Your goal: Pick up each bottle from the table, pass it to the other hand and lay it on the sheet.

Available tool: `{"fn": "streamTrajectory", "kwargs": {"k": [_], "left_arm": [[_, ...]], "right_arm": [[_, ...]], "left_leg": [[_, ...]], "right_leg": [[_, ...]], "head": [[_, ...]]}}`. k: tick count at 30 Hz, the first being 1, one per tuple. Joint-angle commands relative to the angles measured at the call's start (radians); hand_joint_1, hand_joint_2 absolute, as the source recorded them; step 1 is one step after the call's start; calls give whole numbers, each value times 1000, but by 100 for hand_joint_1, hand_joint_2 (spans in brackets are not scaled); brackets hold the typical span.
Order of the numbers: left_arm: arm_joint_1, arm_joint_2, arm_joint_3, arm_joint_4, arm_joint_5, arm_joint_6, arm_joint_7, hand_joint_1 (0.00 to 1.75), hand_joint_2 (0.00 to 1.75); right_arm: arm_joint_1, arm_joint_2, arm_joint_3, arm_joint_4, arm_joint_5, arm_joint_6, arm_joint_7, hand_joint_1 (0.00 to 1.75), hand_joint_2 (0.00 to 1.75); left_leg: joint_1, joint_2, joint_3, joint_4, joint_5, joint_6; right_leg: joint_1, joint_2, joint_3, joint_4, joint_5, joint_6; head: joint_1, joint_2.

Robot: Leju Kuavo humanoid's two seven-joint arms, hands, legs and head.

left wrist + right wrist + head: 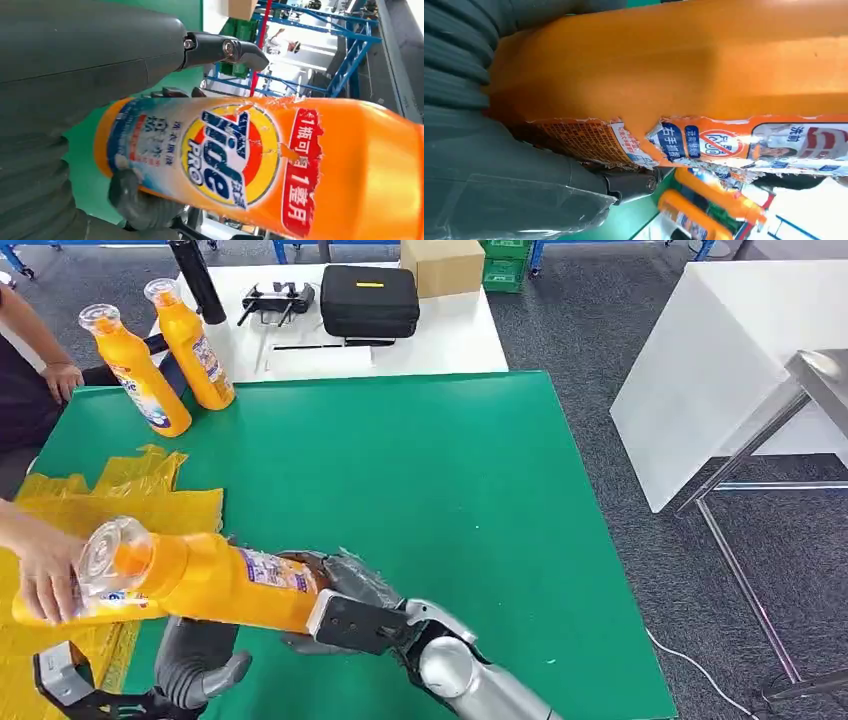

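Bottle (pixel 215 585) gripped in right robot hand (pixel 345 590)

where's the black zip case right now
In the head view, the black case lies on the white table beyond the green mat, between a controller and a cardboard box.

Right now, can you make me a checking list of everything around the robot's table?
Surface: green table mat, flat.
Job's things: orange plastic detergent bottle held sideways; two more orange bottles upright at the far corner; crumpled yellow sheet at the left edge.
Clutter: black zip case, cardboard box, black controller on the white table behind.
Robot hands: right robot hand grips the bottle's base; left robot hand just below it.
Cables: white cable on the floor.
Surroundings: a person's hand touches another orange bottle lying on the yellow sheet.
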Motion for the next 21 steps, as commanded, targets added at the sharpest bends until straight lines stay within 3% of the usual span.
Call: {"fn": "streamTrajectory", "kwargs": {"k": [1,9,11,21], "left_arm": [[-33,28,-28,69,5,3,2,0,175],[-63,29,-29,114,25,-16,-1,0,175],[-82,28,-28,132,33,-16,-1,0,175],[-98,25,-18,148,56,-25,3,0,175]], "right_arm": [[-69,-4,94,108,-7,-2,8,175,175],[-67,53,269,267,27,7,13,175,175],[-123,45,301,317,14,32,-9,175,175],[-132,54,303,390,21,47,-37,175,175]], "left_leg": [[0,1,1,-1,0,-1],[0,2,4,-2,0,-2],[1,1,4,-1,-1,-3],[1,-2,3,-1,0,-2]], "right_leg": [[0,0,1,0,0,0],[0,1,3,-1,0,-1],[0,1,3,-1,-1,-1],[0,-2,3,-1,-1,-1]], "head": [[0,0],[0,0],[0,0],[0,0]]}}
